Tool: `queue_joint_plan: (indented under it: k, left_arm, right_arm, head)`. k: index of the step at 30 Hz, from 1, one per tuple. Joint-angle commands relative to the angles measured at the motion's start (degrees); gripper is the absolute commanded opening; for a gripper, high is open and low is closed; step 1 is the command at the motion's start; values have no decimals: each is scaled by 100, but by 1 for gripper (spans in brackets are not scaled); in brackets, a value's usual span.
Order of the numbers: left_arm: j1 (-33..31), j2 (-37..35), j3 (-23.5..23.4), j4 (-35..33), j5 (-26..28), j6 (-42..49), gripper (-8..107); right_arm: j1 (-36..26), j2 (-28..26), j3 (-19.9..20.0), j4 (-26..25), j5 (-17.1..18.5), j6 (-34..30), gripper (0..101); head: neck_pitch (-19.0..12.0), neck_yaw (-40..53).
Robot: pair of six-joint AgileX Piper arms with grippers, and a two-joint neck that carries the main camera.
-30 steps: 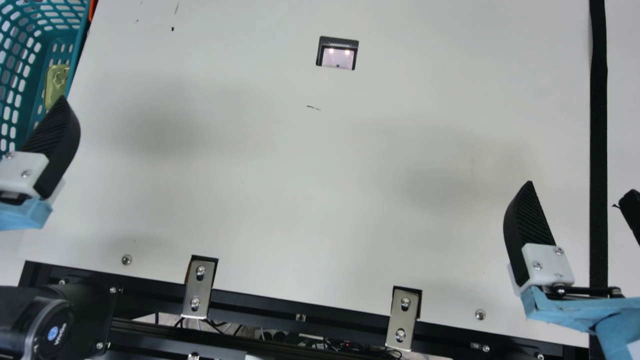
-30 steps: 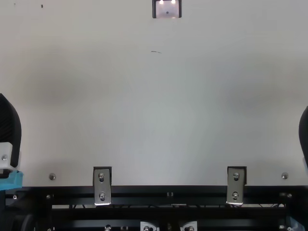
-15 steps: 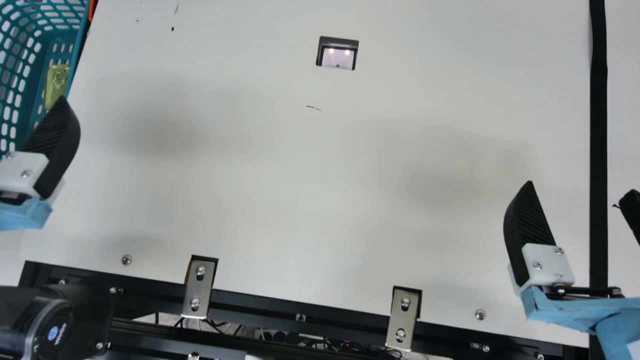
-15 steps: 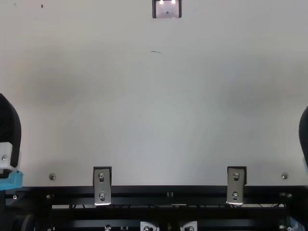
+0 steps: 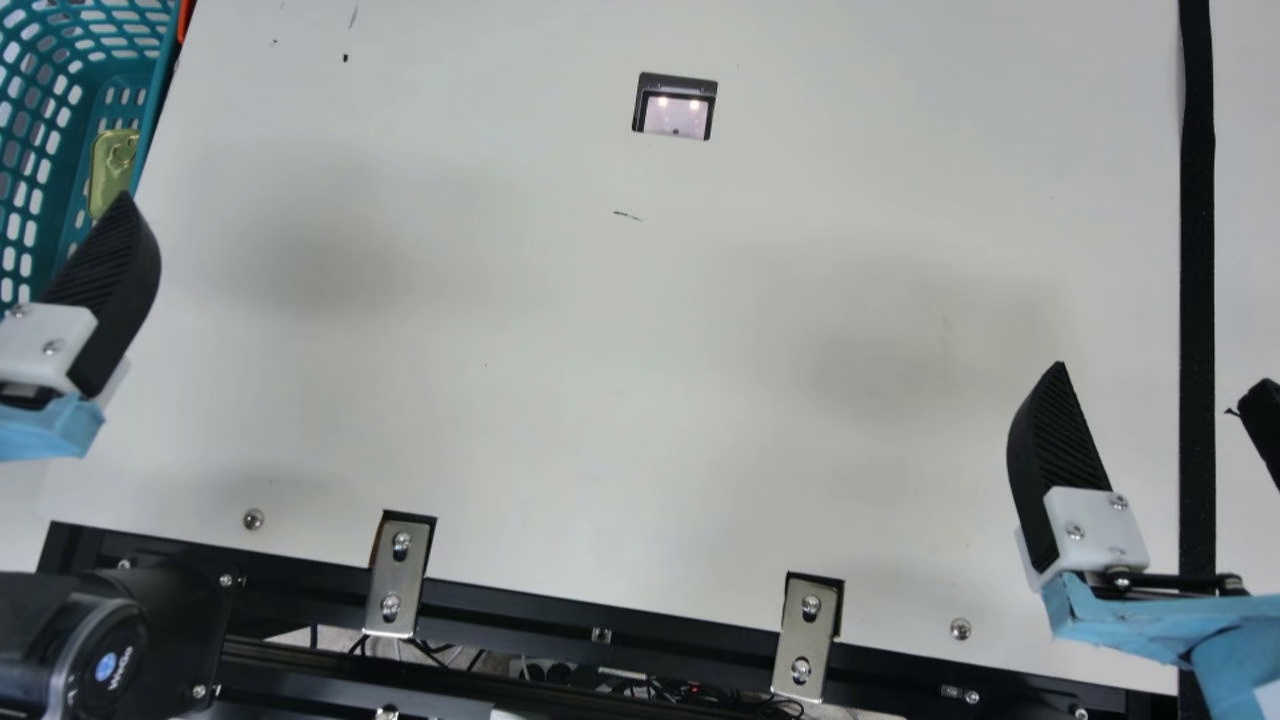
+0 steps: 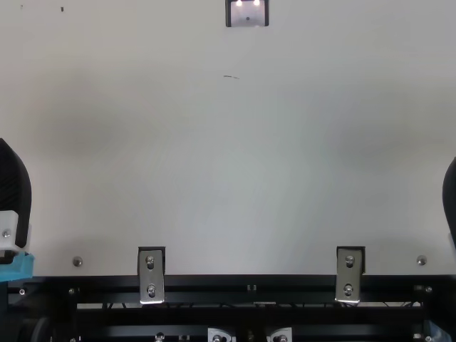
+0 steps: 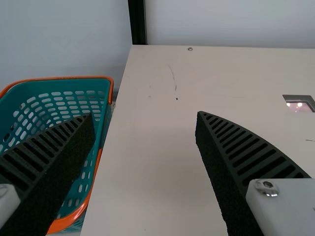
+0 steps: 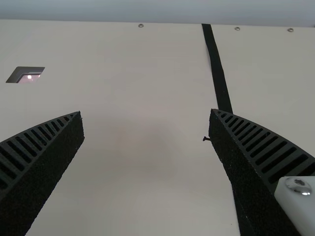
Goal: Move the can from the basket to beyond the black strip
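Main: L grip (image 5: pixel 92 285) sat by the basket (image 5: pixel 160 85); can (image 5: pixel 112 170) was inside it, just past L grip's visible fingertip. R grip (image 5: pixel 1162 375) was apart, black strip (image 5: pixel 1197 250) running btwn its fingers (approx, per that angle).
Top: one finger per grip at L/R edges, table cutout (image 6: pixel 247 14) farther out, btwn them.
L wrist: L grip (image 7: pixel 144 114) spread wide, basket partly behind one finger.
R wrist: R grip (image 8: pixel 145 112) also wide, strip partly behind one finger.
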Motion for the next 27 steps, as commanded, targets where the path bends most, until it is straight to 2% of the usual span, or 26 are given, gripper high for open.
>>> queue_joint_plan:
  k: [1, 27]
  left_arm:
    - [0, 0, 0, 0, 0, 0, 90]
    - [0, 0, 0, 0, 0, 0, 90]
  right_arm:
    - [0, 0, 0, 0, 0, 0, 101]
    - [0, 0, 0, 0, 0, 0, 101]
  head:
    - [-9, 59]
    - [-9, 59]
